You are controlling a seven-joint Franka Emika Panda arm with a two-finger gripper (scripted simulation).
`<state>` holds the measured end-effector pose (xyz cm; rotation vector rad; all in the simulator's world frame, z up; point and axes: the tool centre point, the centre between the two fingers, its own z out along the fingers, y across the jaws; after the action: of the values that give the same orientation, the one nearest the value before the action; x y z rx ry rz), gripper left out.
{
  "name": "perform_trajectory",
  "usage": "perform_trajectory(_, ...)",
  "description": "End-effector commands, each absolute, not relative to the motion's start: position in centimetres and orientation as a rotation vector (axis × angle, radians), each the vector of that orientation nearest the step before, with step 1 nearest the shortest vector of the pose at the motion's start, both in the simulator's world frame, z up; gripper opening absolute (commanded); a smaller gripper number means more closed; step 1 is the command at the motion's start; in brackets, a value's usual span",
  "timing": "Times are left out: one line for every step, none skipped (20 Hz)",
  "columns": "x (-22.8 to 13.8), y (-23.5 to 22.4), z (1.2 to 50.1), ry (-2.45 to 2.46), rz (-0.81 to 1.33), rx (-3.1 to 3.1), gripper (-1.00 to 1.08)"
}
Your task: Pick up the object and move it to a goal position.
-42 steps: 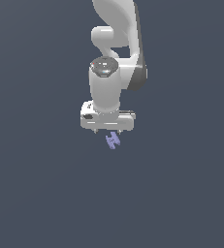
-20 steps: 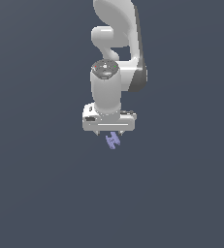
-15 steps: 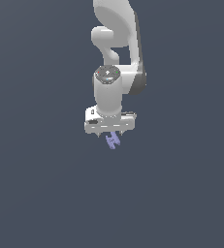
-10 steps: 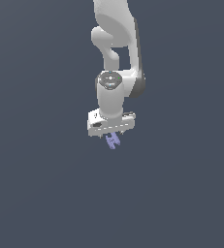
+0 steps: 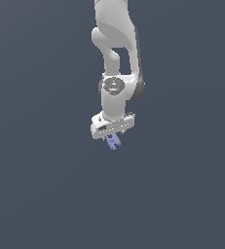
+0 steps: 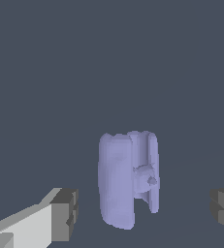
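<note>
The fingers (image 6: 65,213) are spread wide with clear gaps on both sides of the little lavender-blue pronged object (image 6: 128,181), so nothing's being squeezed. In the exterior view the object (image 5: 113,141) sits right under the white gripper (image 5: 112,132), just below its fingers, and the arm (image 5: 116,44) comes straight down from above over a plain dark grey background

Small lavender-blue pronged piece (image 5: 113,141), roughly H-shaped, matte and single-coloured. Seen against plain dark grey ground in the exterior view. In the wrist view (image 6: 128,183), standing upright: one broad rounded slab, thinner prongs beside it, joined by a short crossbar.
</note>
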<state>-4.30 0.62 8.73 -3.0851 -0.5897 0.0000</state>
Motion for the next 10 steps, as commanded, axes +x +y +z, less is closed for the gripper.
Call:
perform_trajectory(-4.5, 0.7, 8.5, -0.618, 0.0, -3.08, 1.0)
perform_trajectory(-4.5, 0.7, 8.4, -0.622, 0.0, -3.079, 1.0)
perform_trajectory(-4.5, 0.7, 8.4, -0.623, 0.0, -3.079, 1.0)
perform_trajectory(-4.5, 0.7, 8.5, -0.615, 0.001, -3.081, 1.0)
perform_trajectory(-4.5, 0.7, 8.4, -0.615, 0.001, -3.081, 1.0)
perform_trajectory(-4.5, 0.7, 8.3, -0.615, 0.001, -3.081, 1.0)
perform_trajectory(-4.5, 0.7, 8.2, -0.615, 0.001, -3.08, 1.0)
perform_trajectory(-4.5, 0.7, 7.9, -0.615, 0.001, -3.08, 1.0)
perform_trajectory(-4.5, 0.7, 7.6, -0.616, 0.001, -3.08, 1.0)
perform_trajectory(-4.5, 0.7, 7.3, -0.616, 0.001, -3.08, 1.0)
